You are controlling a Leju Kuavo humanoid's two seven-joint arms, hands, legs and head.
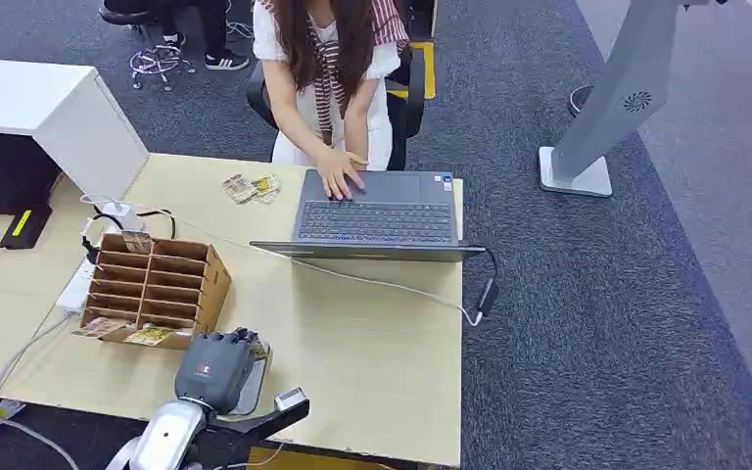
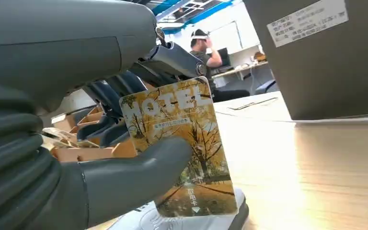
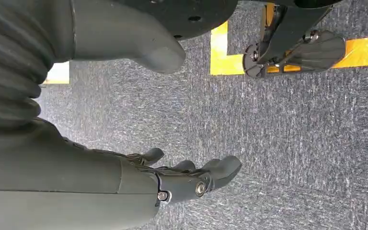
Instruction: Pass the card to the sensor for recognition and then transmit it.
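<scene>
Left wrist view: left hand (image 2: 91, 143) pinches hotel card (image 2: 182, 148) upright between thumb and fingers, just over white sensor (image 2: 191, 221). Right hand (image 3: 172, 177) holds nothing, fingers loosely apart.

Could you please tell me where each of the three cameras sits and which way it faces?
Head view: high on the body, looking down at the table; left hand shows.
Left wrist view: behind the left hand, facing along the table; thumb pinches the hotel card.
Right wrist view: hanging arm, facing carpet; right hand empty.
Shared: head and left wrist views show the laptop and cardboard organizer.
</scene>
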